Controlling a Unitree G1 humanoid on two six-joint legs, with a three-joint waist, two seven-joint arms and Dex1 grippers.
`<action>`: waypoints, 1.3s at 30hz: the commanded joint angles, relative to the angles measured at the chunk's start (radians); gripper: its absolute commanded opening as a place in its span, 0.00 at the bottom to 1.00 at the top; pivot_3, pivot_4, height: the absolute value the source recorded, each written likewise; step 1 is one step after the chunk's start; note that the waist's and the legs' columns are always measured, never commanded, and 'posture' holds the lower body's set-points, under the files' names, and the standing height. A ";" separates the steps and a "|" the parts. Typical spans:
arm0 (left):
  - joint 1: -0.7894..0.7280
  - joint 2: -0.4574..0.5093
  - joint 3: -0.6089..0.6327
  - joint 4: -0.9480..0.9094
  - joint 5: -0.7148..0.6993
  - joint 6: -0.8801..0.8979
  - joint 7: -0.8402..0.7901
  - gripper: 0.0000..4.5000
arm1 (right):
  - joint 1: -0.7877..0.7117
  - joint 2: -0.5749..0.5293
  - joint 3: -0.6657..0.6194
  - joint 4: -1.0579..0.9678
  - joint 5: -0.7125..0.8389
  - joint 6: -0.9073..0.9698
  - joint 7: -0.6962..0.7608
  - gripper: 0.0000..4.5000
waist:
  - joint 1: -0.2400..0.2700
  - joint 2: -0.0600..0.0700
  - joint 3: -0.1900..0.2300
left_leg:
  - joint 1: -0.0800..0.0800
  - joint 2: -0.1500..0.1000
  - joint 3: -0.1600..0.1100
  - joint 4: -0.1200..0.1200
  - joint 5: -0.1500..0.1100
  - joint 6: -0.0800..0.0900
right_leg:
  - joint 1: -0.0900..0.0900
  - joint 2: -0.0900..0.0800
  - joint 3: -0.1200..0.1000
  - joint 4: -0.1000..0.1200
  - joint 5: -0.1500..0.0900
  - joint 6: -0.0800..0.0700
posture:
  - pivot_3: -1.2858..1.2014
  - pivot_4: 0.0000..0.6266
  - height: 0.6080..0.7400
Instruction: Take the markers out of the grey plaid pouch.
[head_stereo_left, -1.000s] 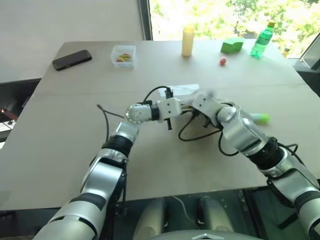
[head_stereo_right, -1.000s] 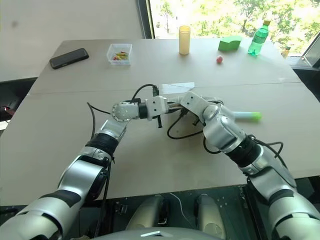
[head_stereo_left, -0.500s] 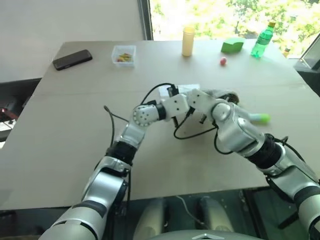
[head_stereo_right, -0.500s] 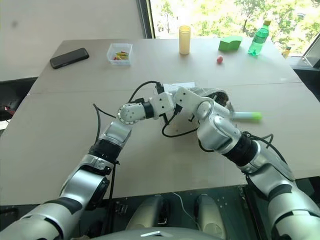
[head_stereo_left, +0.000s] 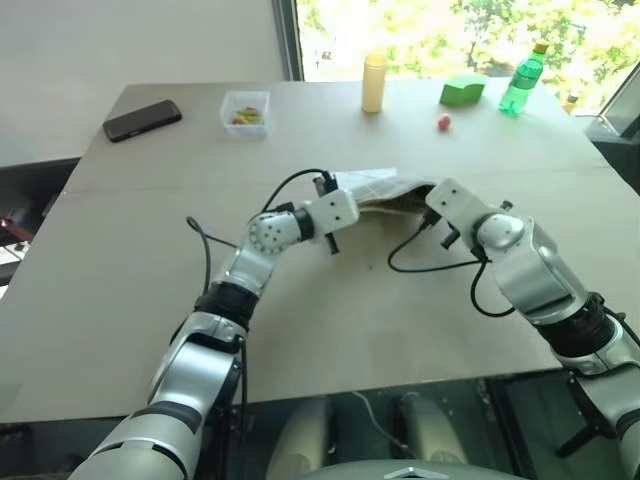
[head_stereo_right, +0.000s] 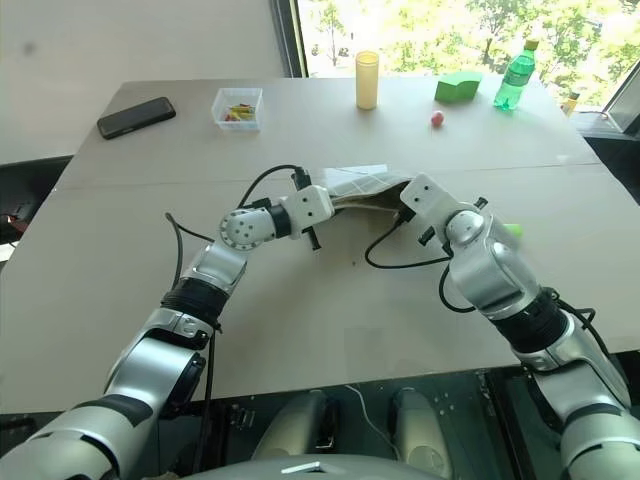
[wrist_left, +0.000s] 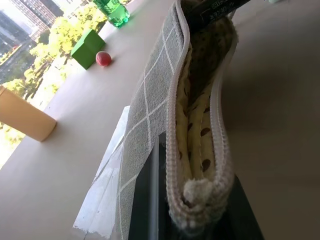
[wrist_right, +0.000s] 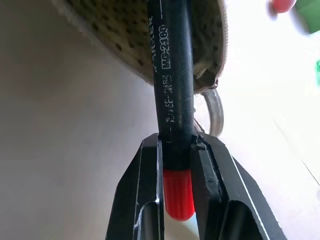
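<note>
Pinching a black marker (wrist_right: 172, 90) with a red end, the right gripper (wrist_right: 176, 150) has it half out of the pouch (head_stereo_left: 385, 188), whose mouth gapes mid-table. We note the left gripper (wrist_left: 192, 212) clamped tight on the pouch's other end, lifting that edge. A mint marker (head_stereo_right: 512, 229) lies on the table (head_stereo_left: 130, 280) just beyond the right arm, mostly hidden.
</note>
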 joint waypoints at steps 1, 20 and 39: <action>0.001 0.002 0.022 0.004 -0.035 -0.015 -0.007 0.00 | 0.060 -0.029 -0.103 -0.133 0.033 -0.012 0.017 0.06 | 0.004 0.000 0.000 | 0.000 0.000 0.000 0.000 0.000 0.000 | 0.000 0.000 0.000 0.000 0.000 0.000 | 0.52 0.24 1.00; 0.115 0.025 0.076 -0.128 -0.169 0.068 -0.061 0.00 | 0.357 -0.403 -0.399 0.261 -0.029 -0.834 0.044 0.06 | 0.017 0.000 0.000 | 0.002 0.001 0.002 0.001 0.000 0.000 | 0.003 0.000 0.002 -0.002 0.000 0.000 | 0.52 0.24 1.00; 0.272 0.067 0.103 -0.407 -0.200 0.227 -0.051 0.00 | 0.025 -0.238 -0.368 0.561 -0.053 -0.493 0.121 0.06 | 0.025 0.005 0.000 | 0.001 0.002 0.002 -0.001 0.000 0.000 | 0.002 -0.001 0.004 -0.003 0.000 0.000 | 0.52 0.24 1.00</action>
